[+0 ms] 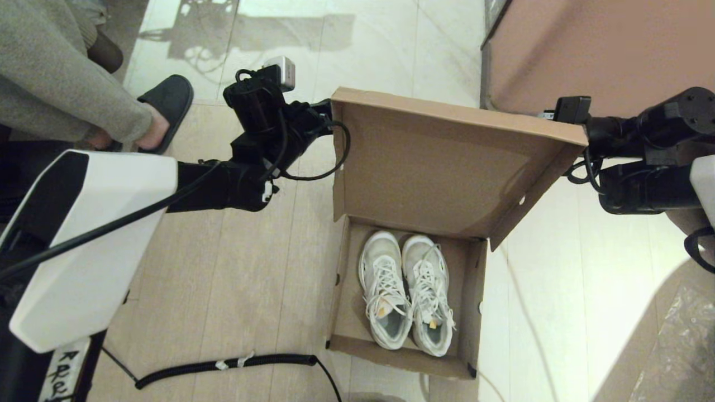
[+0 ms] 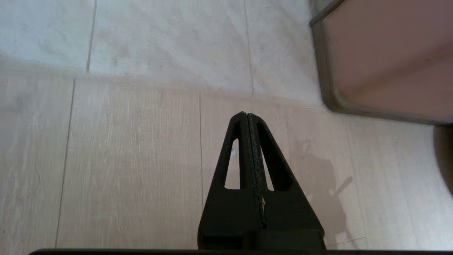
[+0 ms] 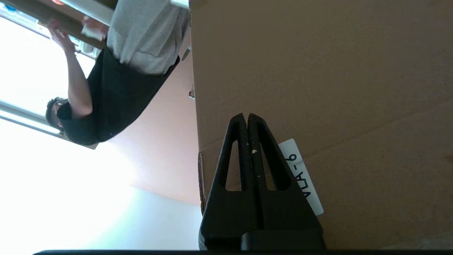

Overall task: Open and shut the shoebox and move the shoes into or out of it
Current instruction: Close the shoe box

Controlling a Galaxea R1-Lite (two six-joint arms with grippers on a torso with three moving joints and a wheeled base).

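Note:
The brown cardboard shoebox (image 1: 357, 312) stands on the floor with its hinged lid (image 1: 435, 167) raised. Two white lace-up shoes (image 1: 405, 293) lie side by side inside, toes toward the lid. My left arm (image 1: 262, 128) reaches to the lid's far left corner; its gripper (image 2: 246, 114) is shut and empty over bare floor. My right arm (image 1: 642, 145) is at the lid's right corner, its fingers hidden behind the lid in the head view. The right gripper (image 3: 246, 115) is shut and empty, close against the lid's outer face (image 3: 336, 71) beside the white label (image 3: 300, 177).
A person's foot in a dark slipper (image 1: 167, 103) is at the far left. A coiled black cable (image 1: 223, 365) lies on the floor to the left of the box. A pink cabinet (image 1: 603, 50) rises at the far right. Crinkled plastic (image 1: 681, 346) lies at the near right.

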